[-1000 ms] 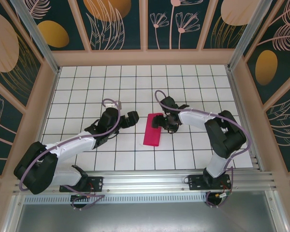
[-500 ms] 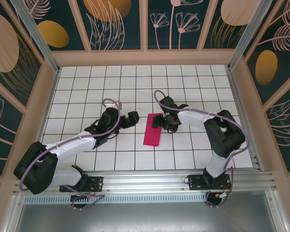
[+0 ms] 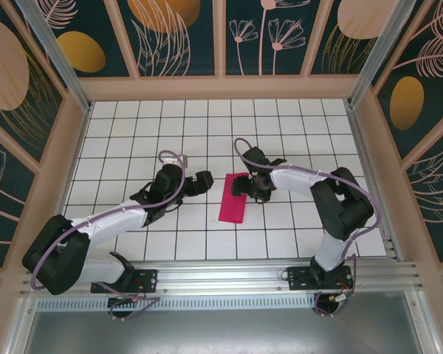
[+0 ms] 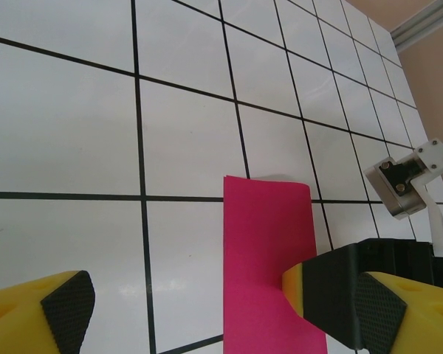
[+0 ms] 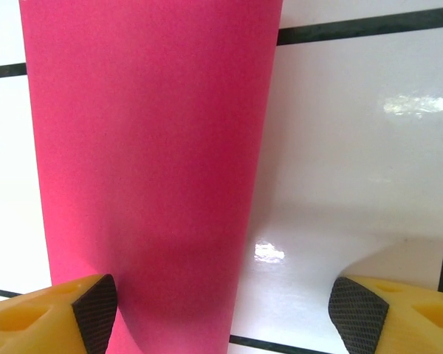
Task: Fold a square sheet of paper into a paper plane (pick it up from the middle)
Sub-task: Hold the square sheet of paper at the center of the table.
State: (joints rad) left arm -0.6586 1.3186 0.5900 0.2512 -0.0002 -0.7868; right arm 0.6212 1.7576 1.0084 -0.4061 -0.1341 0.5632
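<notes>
The square sheet of paper (image 3: pixel 232 200) lies flat on the white grid table as a narrow magenta-pink folded strip, about two tiles long. My right gripper (image 3: pixel 244 186) hangs low over its far end, open. In the right wrist view the paper (image 5: pixel 148 147) runs under the left fingertip (image 5: pixel 94 306), and the right gripper (image 5: pixel 227 306) straddles the strip's right edge. My left gripper (image 3: pixel 207 181) stands open just left of the strip's far end. In the left wrist view the left gripper (image 4: pixel 221 306) faces the paper (image 4: pixel 269 251), where a black and yellow finger of the right gripper (image 4: pixel 321 291) rests.
The gridded table (image 3: pixel 133 125) has free tiles all around the strip. Patterned walls close the back and both sides. An aluminium rail (image 3: pixel 221 269) with the arm bases runs along the near edge. A white bracket of the right arm (image 4: pixel 410 177) sits beyond the paper.
The left arm has edged slightly toward the paper and the right gripper has stayed in place over it. The paper has not moved.
</notes>
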